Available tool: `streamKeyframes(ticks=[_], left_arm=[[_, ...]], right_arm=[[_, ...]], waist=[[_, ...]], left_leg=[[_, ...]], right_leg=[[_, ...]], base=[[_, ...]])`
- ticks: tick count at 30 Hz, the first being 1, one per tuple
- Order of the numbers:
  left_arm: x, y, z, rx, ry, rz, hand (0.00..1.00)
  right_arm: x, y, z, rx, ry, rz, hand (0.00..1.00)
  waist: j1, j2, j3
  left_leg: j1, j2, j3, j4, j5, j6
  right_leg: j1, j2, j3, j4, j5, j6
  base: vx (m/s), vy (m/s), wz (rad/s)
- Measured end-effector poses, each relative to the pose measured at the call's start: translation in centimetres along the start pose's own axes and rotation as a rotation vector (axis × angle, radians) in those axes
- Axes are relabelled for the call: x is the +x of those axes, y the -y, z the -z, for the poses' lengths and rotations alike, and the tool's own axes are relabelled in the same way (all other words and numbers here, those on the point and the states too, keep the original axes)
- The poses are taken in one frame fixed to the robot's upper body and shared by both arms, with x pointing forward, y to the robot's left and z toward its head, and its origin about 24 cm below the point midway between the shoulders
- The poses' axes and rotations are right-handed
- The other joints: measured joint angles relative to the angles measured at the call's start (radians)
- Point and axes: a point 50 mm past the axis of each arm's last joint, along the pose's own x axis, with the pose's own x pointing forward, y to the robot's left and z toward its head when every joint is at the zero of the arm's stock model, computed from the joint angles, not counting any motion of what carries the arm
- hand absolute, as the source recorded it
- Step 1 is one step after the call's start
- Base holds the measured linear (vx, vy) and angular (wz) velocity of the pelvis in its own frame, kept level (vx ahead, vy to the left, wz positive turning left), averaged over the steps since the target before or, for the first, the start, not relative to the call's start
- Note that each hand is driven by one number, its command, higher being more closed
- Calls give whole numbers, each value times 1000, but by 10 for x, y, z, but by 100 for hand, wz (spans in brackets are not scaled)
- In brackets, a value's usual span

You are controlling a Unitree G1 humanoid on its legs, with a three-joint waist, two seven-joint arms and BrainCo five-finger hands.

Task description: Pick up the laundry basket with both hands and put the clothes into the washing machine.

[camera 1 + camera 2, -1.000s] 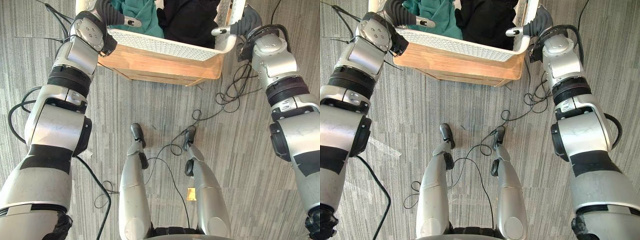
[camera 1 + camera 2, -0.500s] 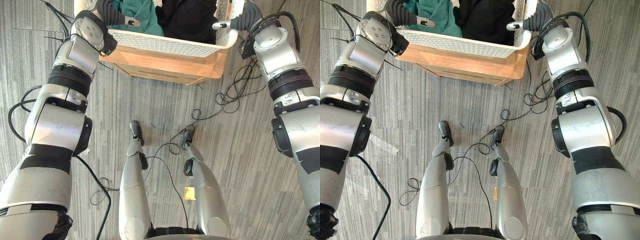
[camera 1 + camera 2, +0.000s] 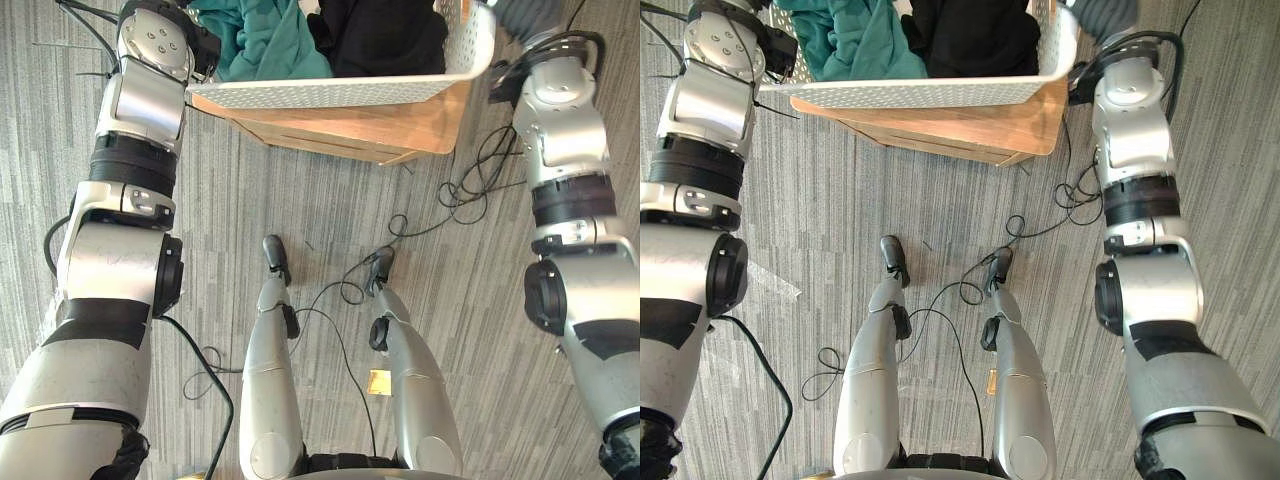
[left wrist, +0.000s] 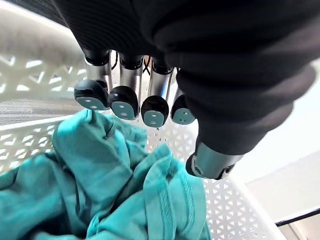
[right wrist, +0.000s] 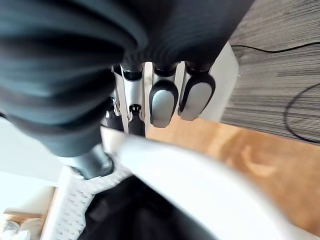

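The white perforated laundry basket (image 3: 340,92) rests on a low wooden table (image 3: 410,125), its near wall facing me. Inside lie teal clothes (image 3: 270,45) on the left and black clothes (image 3: 385,40) on the right. My left hand (image 4: 125,80) is at the basket's left end, its fingers curled over the rim with their dark tips above the teal cloth (image 4: 110,185). My right hand (image 5: 165,95) is at the right end, off the white rim (image 5: 200,185). The right hand's dark cover (image 3: 525,12) shows at the basket's right corner.
The wooden table (image 3: 980,130) stands directly under the basket, on grey striped carpet (image 3: 480,330). A small yellow tag (image 3: 378,382) lies on the floor close to me.
Both hands have curled shut at the basket's ends. The basket has stayed on the table, and both arms have risen.
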Motion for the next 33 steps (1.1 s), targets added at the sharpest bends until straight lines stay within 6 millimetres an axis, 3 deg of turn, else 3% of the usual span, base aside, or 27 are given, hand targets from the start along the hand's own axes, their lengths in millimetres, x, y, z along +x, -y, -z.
streamKeyframes(ticks=[1, 5, 7, 12, 20, 21, 22, 23, 28, 33], left_arm=[[-2, -1, 0, -7, 6, -8, 100], [-14, -3, -9, -186, 40, -133, 100], [-25, -3, -8, -281, 63, -174, 100], [-45, -2, 2, -345, 78, -188, 100], [-60, 2, 36, -276, -21, -164, 100], [-60, 0, 37, -243, -30, -175, 0], [-60, -1, 38, -226, -32, -180, 0], [-60, -3, 38, -197, -34, -188, 0], [-42, -5, 31, -196, -59, -198, 0], [-14, -13, -4, -203, -5, -194, 0]], right_arm=[[-3, 5, -3, 32, 21, 28, 100], [-37, 54, -34, 113, 233, 297, 100], [-59, 67, -29, 88, 261, 380, 100], [-94, 73, 1, 17, 188, 410, 100], [-105, 77, 19, -47, 122, 364, 100], [-107, 80, 22, -52, 112, 368, 100], [-108, 81, 23, -54, 108, 370, 100], [-109, 84, 25, -56, 102, 378, 0], [-106, 86, 23, -39, 111, 406, 0], [-88, 82, 9, 66, 151, 429, 0]], waist=[[1, 0, 0], [-8, 0, 0], [-23, -1, -1], [-25, -1, -2], [-23, 0, -2], [-22, 0, -3], [-22, 1, -3], [-22, 1, -3], [-23, 2, -4], [-16, 2, -4]], left_leg=[[4, -1, 1, -4, 0, 0], [70, -31, 1, -63, 26, 7], [114, -50, -5, -83, 29, 9], [184, -75, -5, -97, 28, 9], [203, -87, -21, -95, 28, 10], [199, -87, -21, -95, 28, 10], [195, -87, -21, -95, 28, 10], [186, -87, -21, -95, 28, 10], [130, -83, -23, -87, 29, 11], [86, -66, -17, -75, 26, 12]], right_leg=[[2, -1, -1, 0, 0, 0], [40, -22, -6, 8, -15, 0], [71, -39, -19, 37, -43, 0], [107, -73, -22, 104, -92, 5], [107, -86, -19, 144, -120, -5], [100, -85, -18, 144, -121, -5], [97, -85, -18, 143, -121, -5], [87, -85, -16, 143, -121, -6], [41, -81, -20, 137, -104, -3], [15, -67, -14, 98, -78, 5]], base=[[29, -37, 0], [22, -17, 12], [21, 4, 30], [6, -16, 13], [-18, -46, 3], [-25, -45, -3], [-21, -44, -3], [-10, -41, -3], [11, -45, -2], [26, -45, -9]])
